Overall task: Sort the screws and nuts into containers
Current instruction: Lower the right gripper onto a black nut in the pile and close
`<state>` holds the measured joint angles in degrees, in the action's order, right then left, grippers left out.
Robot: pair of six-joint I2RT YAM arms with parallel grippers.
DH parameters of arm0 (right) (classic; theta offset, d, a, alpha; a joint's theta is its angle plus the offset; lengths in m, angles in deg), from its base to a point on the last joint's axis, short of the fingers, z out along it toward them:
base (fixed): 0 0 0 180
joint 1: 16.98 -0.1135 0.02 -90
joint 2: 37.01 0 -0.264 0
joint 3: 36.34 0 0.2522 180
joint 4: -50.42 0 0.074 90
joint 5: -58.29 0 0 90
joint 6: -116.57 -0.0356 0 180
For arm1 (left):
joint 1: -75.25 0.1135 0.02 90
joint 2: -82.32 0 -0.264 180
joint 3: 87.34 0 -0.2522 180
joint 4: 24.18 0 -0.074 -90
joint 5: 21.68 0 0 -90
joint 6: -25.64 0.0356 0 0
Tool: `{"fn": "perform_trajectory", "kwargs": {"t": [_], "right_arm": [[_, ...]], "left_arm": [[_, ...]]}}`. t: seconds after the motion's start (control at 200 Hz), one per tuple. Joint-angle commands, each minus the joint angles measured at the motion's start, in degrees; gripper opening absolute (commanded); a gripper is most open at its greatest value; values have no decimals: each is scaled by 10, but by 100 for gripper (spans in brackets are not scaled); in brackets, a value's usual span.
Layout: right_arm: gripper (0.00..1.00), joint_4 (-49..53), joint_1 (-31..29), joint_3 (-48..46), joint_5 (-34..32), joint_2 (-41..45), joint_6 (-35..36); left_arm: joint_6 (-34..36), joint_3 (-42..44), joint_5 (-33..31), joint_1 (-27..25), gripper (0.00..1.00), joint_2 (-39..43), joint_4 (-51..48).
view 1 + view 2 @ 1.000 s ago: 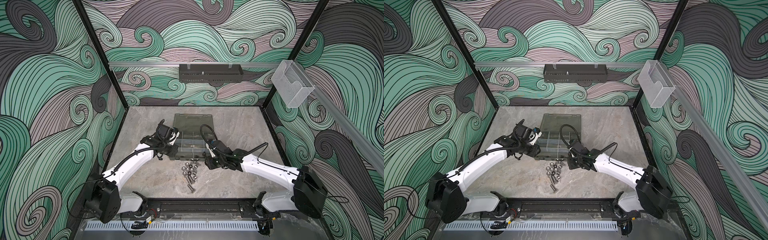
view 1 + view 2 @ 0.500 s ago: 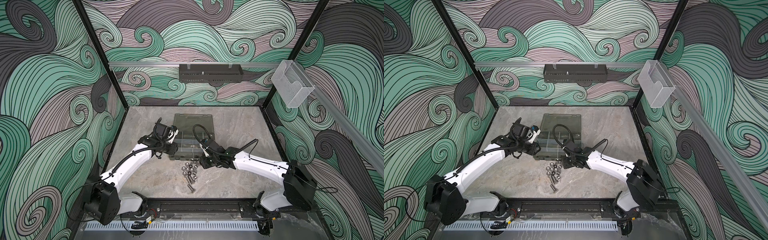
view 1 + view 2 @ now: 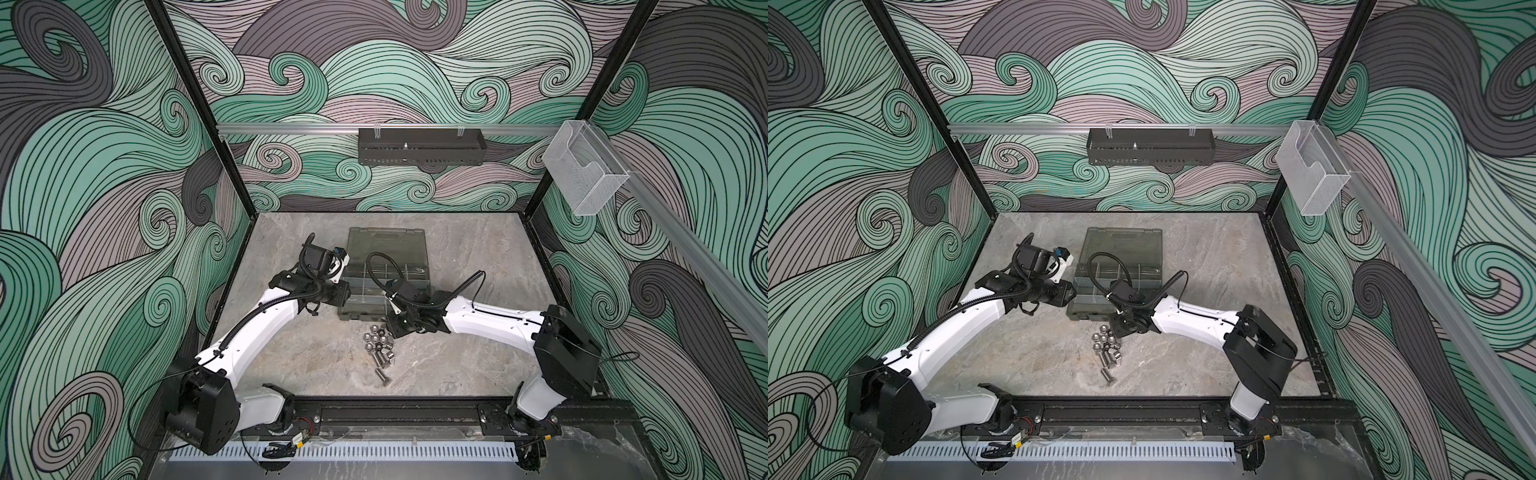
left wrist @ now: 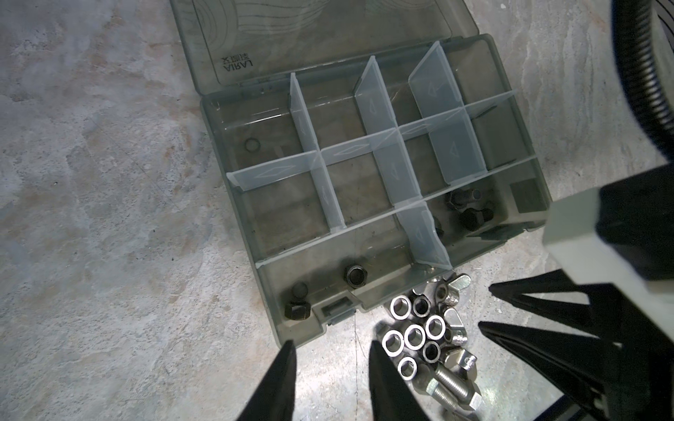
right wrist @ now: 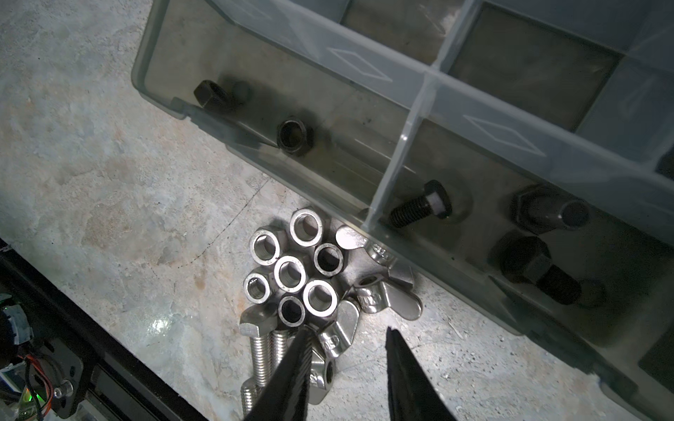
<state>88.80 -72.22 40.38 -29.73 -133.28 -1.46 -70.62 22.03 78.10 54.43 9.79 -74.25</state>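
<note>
Though some black nuts (image 5: 291,136) and screws (image 5: 419,207) already lie in two adjoining near-row compartments of the case (image 4: 284,211), most sorting looks undone. A silver heap (image 5: 290,273) sits on the counter (image 5: 109,182) just beside the case front.

Right pincer (image 5: 348,330): part open, empty, over the heap's wing nuts (image 5: 386,299).
Left pincer (image 4: 332,350): part open, empty, beside the heap.

Left wrist view best shows the far compartments, seemingly bare. Top views alone show a stray screw (image 3: 381,381) apart from the heap.
</note>
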Motion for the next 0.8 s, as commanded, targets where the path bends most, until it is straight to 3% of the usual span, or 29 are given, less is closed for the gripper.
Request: {"fn": "perform_trajectory", "kwargs": {"t": [0.0,0.79], "right_arm": [[34,13,-10,27,2,-26,11],[32,26,-25,87,-31,-124,-4]], "left_arm": [[-12,-6,15,14,37,4,2],[-15,-2,24,29,37,7,5]]}}
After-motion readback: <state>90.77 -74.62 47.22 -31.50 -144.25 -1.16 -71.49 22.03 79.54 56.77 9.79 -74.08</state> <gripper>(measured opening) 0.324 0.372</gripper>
